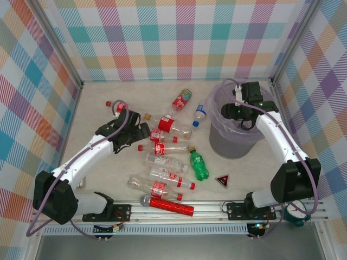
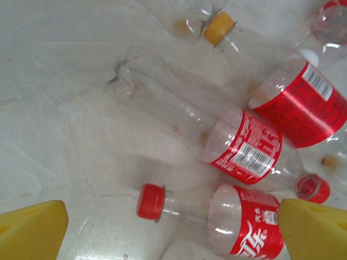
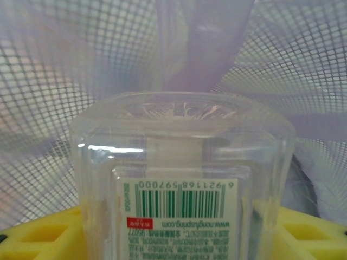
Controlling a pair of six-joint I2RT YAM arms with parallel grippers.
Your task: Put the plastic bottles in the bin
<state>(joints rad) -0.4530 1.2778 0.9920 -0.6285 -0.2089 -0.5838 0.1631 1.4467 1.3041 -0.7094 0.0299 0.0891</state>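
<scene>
Our right jaws grip a clear bottle (image 3: 181,162) over the bin (image 1: 227,145). If we release it off-centre, it may bounce out. Our left jaws hang open.

Bottles (image 1: 160,149) are scattered across the table (image 1: 255,173). Bin (image 1: 230,143) is stood right. Microphone (image 1: 169,205) and triangle (image 1: 222,180) are laid near the front.

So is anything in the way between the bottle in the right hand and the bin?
No, nothing that I can see. The right hand holds the clear bottle above the open top of the bin. Past the bottle there is just the bin's meshy inside.
</scene>
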